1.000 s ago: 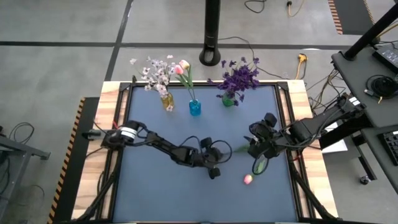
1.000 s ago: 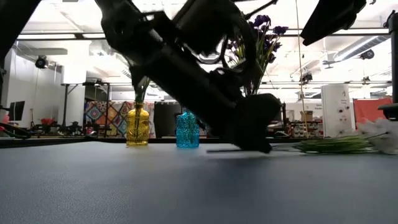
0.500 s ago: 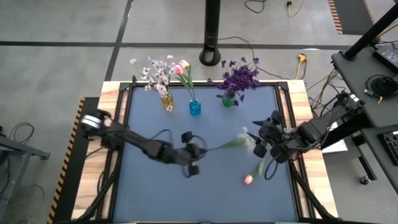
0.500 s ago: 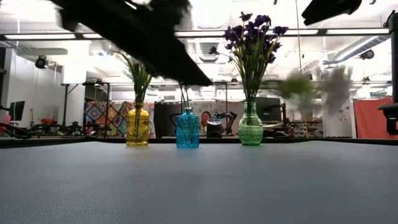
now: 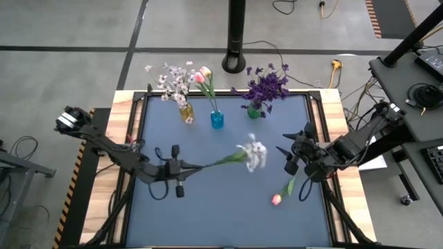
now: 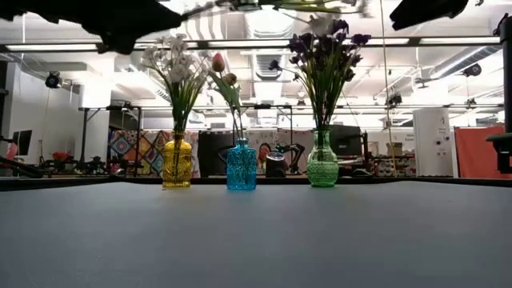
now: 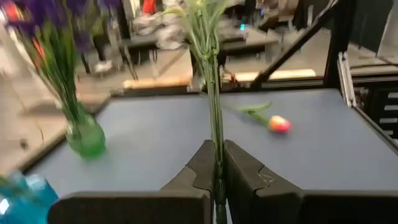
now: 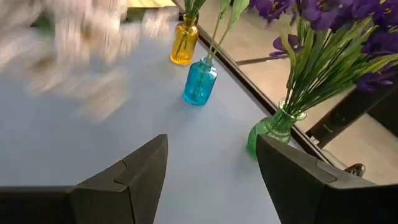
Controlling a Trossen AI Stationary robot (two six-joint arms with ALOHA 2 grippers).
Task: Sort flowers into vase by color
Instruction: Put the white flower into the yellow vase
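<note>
Over table centre | left hand (image 5: pixel 178 168) grips white sprig (image 5: pixel 250 154) | no writing legible

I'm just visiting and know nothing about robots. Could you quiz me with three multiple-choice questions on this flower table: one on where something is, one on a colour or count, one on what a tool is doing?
1. Where does the loose pink tulip lie?
A. On the mat near the right tool
B. In the yellow vase
C. On the floor

2. How many vases stand along the table's far edge?
A. Two
B. Three
C. Five

3. What is the left tool doing?
A. Hanging open and empty
B. Shut on the white flower stem
C. Gripping the green vase

Answers: 1 A, the high view shows the tulip on the mat by the right arm. 2 B, yellow, blue and green. 3 B, the left wrist view shows the stem pinched between its fingers.
</note>
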